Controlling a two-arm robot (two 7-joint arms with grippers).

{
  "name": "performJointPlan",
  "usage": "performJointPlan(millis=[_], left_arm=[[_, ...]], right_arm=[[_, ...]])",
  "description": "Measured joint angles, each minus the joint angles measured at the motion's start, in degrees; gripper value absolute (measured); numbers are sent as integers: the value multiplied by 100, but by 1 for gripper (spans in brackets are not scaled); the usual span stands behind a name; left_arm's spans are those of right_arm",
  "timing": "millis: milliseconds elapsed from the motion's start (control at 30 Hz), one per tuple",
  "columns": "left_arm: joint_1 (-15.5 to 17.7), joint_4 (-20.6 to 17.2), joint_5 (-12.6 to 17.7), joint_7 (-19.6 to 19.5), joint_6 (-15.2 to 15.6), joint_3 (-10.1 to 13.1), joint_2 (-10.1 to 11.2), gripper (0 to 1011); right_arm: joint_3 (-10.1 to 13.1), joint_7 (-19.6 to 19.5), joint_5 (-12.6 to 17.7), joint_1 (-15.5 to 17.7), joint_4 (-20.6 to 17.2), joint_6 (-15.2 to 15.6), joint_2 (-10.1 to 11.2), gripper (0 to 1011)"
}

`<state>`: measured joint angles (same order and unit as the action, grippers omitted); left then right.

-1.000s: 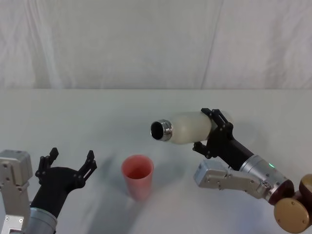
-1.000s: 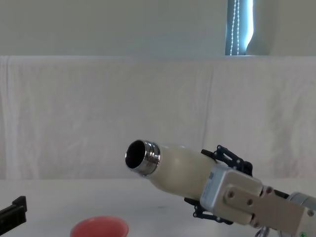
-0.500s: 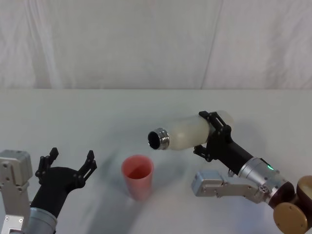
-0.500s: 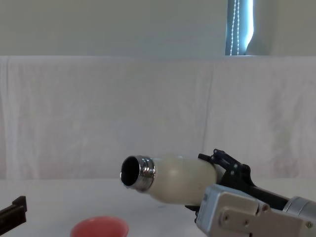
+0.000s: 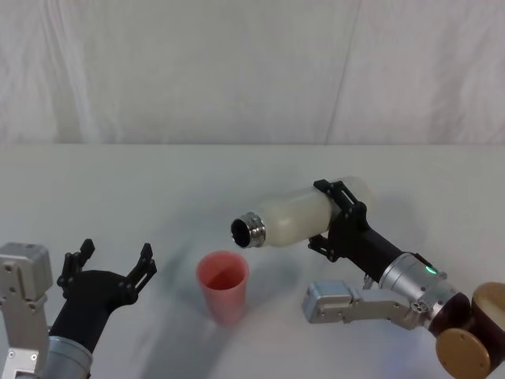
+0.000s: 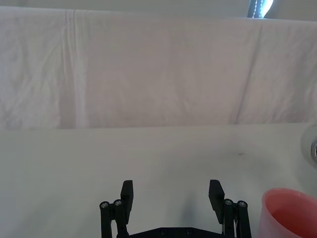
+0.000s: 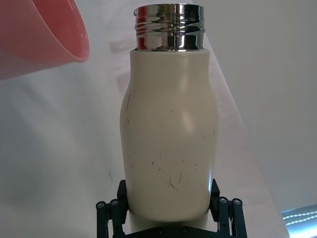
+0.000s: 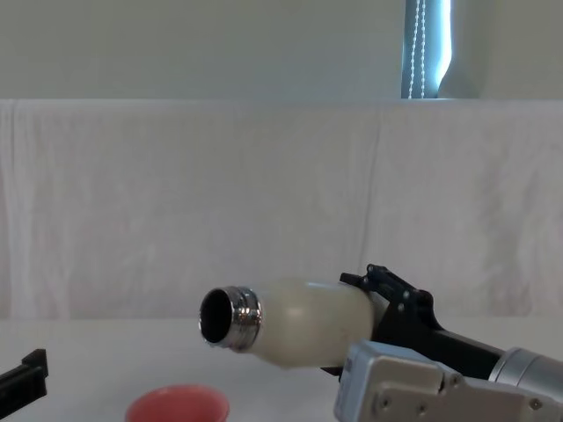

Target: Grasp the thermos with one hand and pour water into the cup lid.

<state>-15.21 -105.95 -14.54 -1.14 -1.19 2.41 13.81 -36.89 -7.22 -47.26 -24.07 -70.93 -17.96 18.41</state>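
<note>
Here, step: right gripper, jaws clamped on thermos, tips its neck above cup lid.
Left gripper: parked, jaws apart.
Next: tilt further.

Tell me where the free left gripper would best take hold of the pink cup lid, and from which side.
Grip the cup lid across its upper wall, just under the rim, coming in level from the robot's left, where the open left gripper waits. The cup lid stands upright and tapers downward. The thermos, held by the right gripper, hangs tilted above-right, blocking that side.

Lab: white-draped table, backdrop
</note>
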Motion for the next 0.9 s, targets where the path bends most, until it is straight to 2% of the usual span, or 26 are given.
performJointPlan(millis=[900], left_arm=[[0, 0, 0, 0, 0, 0, 0, 1001]], right_arm=[[-244, -156, -211, -191, 138, 34, -52, 951]])
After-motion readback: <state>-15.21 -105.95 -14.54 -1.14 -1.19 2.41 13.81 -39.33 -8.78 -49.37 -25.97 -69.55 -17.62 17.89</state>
